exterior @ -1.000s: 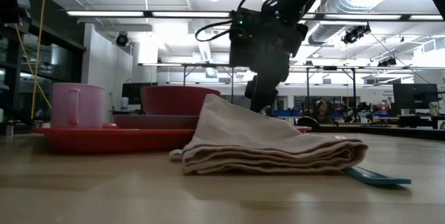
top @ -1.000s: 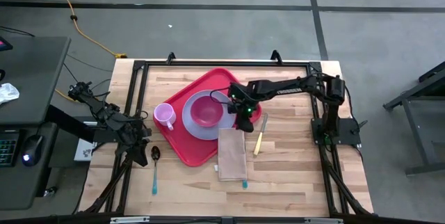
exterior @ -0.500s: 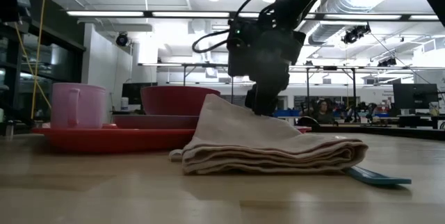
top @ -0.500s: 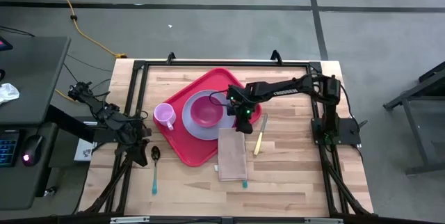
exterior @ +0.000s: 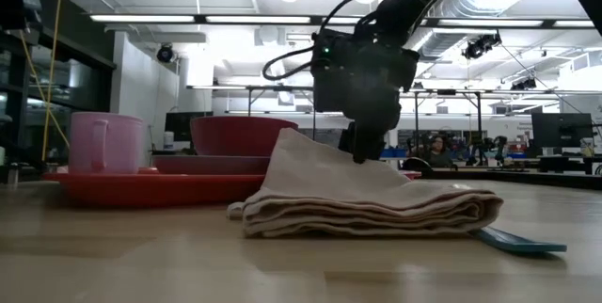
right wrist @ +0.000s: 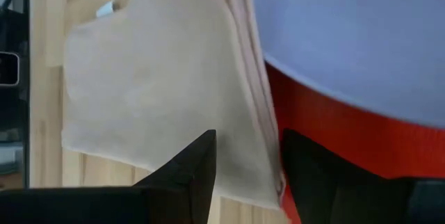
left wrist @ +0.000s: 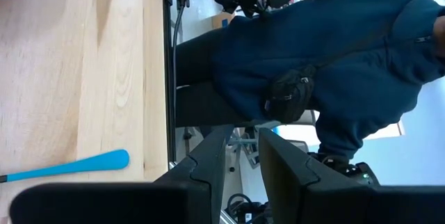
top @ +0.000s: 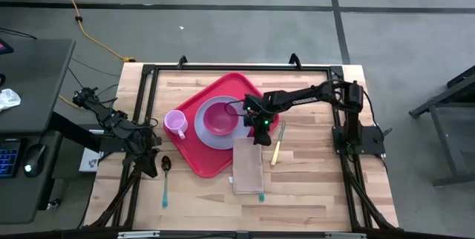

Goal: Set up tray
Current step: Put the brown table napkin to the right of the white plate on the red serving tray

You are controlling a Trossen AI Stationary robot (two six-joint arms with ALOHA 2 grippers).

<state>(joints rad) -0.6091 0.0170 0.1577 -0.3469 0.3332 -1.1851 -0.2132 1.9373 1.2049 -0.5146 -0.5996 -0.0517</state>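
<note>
The red tray [top: 194, 157] sits mid-table and carries a lavender plate [top: 203, 132], a magenta bowl [top: 219, 119] and a pink cup [top: 175, 124]. A folded beige napkin [top: 247, 166] lies on the wood with its far end up on the tray's near right rim [exterior: 141, 188]. My right gripper [top: 259, 131] stands over that far end, closing on it. My left gripper [top: 154, 148] waits at the table's left edge, and its wrist view [left wrist: 243, 154] shows a narrow gap between the fingers. My right gripper has the napkin's far end [right wrist: 261, 140] between its two open fingers [right wrist: 201, 165], at an edge of several folded layers. It comes from above, pointing down [exterior: 365, 152]. That end rests raised on the tray's rim, and the remainder of the napkin [exterior: 367, 204] lies on the table.
A knife with a yellow handle [top: 277, 146] lies just right of the napkin. A teal handle [top: 260, 194] sticks out from under the napkin's near end. A teal spoon [top: 165, 181] lies near my left gripper. A person in a blue jacket [left wrist: 334, 57] stands beyond the table's near edge.
My right gripper has come down a little onto the napkin's far end, drifting slightly toward the table's near edge. The napkin's folded stack has shifted and spread a little on the table.
</note>
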